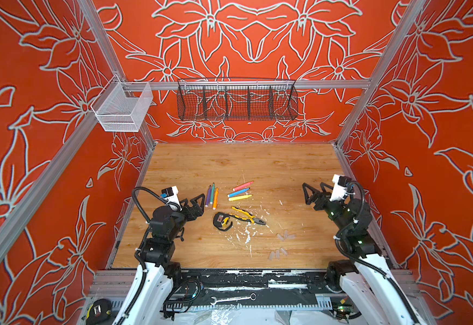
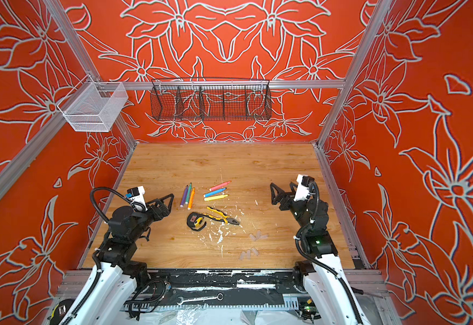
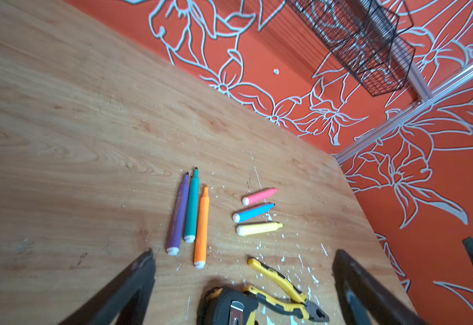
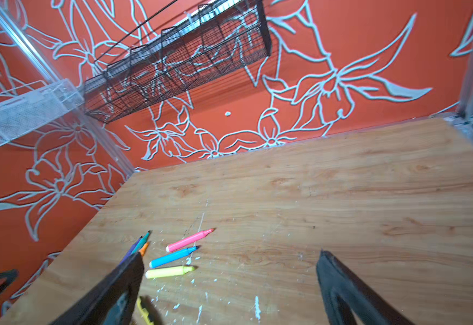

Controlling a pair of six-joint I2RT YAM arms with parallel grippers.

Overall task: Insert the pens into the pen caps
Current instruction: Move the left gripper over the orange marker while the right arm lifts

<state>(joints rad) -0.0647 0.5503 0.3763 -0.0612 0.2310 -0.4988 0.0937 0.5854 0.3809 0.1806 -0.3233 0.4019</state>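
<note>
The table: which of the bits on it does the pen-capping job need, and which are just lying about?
For the job:
purple, green and orange pens, side by side
pink, blue and yellow pens, fanned out beside them
clear caps, in two small clusters

Just lying about:
pliers
tape measure
white flecks

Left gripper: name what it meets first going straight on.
Probably the tape measure, then the pliers; the left gripper might pass over, since its height is unclear.
</note>
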